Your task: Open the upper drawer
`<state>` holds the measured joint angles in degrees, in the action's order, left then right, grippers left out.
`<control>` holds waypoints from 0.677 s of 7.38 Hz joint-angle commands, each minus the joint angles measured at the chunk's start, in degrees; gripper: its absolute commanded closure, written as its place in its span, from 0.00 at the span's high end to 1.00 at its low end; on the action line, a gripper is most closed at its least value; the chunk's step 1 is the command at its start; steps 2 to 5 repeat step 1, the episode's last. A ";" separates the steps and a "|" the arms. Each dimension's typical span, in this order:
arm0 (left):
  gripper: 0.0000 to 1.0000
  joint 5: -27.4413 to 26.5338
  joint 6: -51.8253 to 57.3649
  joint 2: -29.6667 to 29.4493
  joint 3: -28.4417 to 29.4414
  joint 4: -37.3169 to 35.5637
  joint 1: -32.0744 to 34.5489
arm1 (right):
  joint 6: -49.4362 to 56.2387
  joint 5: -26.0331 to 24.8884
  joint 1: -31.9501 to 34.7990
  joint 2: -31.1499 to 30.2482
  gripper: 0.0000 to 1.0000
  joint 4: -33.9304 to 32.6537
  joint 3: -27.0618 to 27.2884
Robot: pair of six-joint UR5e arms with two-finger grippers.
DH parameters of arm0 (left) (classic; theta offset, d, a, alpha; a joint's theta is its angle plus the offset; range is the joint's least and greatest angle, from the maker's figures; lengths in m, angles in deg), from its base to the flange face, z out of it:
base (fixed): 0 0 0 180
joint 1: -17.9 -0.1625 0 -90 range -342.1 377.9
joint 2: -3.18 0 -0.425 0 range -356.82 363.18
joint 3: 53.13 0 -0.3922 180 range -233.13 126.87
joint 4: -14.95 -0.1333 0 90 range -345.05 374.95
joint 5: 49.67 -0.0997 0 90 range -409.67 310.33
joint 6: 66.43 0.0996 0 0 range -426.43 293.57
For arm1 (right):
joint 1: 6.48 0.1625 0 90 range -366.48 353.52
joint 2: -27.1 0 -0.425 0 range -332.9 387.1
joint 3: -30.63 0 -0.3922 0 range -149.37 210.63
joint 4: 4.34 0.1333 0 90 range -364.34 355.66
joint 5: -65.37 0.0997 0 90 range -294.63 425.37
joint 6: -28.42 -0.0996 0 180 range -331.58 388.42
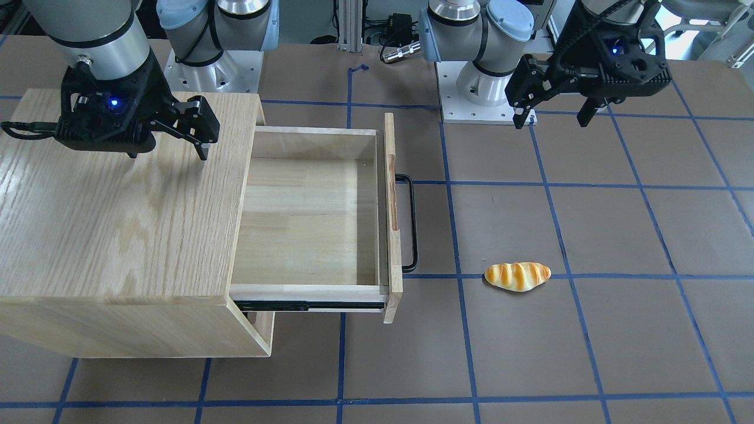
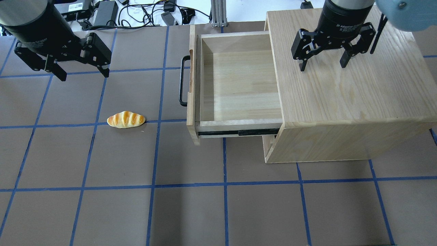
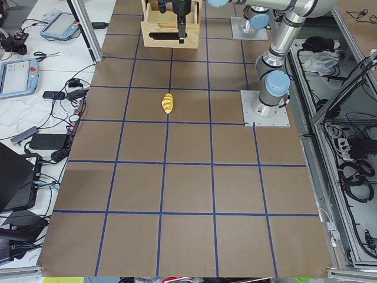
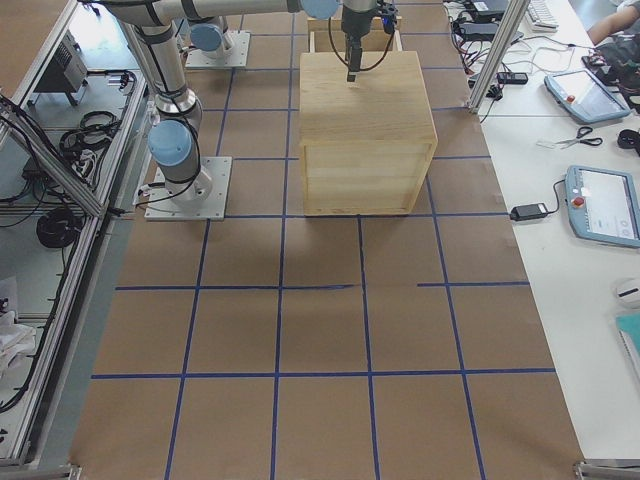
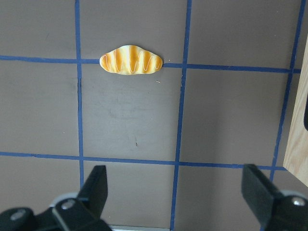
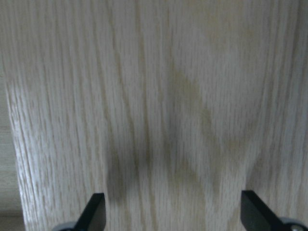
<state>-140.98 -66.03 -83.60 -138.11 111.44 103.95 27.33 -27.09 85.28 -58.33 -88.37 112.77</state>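
Note:
The upper drawer (image 1: pixel 312 218) of pale wood is pulled far out of the oak cabinet (image 1: pixel 118 224) and is empty inside. Its black bar handle (image 1: pixel 409 224) faces the table's middle. In the overhead view the drawer (image 2: pixel 239 85) and handle (image 2: pixel 182 80) show likewise. My right gripper (image 2: pixel 322 66) hovers open and empty above the cabinet top (image 6: pixel 154 96), and also shows in the front view (image 1: pixel 168 154). My left gripper (image 2: pixel 84 75) is open and empty above the bare table, well away from the handle, and also shows in the front view (image 1: pixel 552 122).
A toy bread roll (image 2: pixel 125 119) lies on the brown table between the left gripper and the drawer front; it also shows in the left wrist view (image 5: pixel 131 60). A lower drawer's edge (image 2: pixel 268 143) peeks out under the upper one. Blue tape lines grid the table.

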 commanded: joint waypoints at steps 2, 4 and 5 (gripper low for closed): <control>1.00 0.08 -0.13 0.03 0.07 0.01 0.00 | 0.04 0.00 0.00 0.00 1.00 0.00 -0.06; 1.00 0.08 -0.13 0.03 0.07 0.01 0.00 | 0.04 0.00 0.00 0.00 1.00 0.00 -0.06; 1.00 0.08 -0.13 0.03 0.07 0.01 0.00 | 0.04 0.00 0.00 0.00 1.00 0.00 -0.06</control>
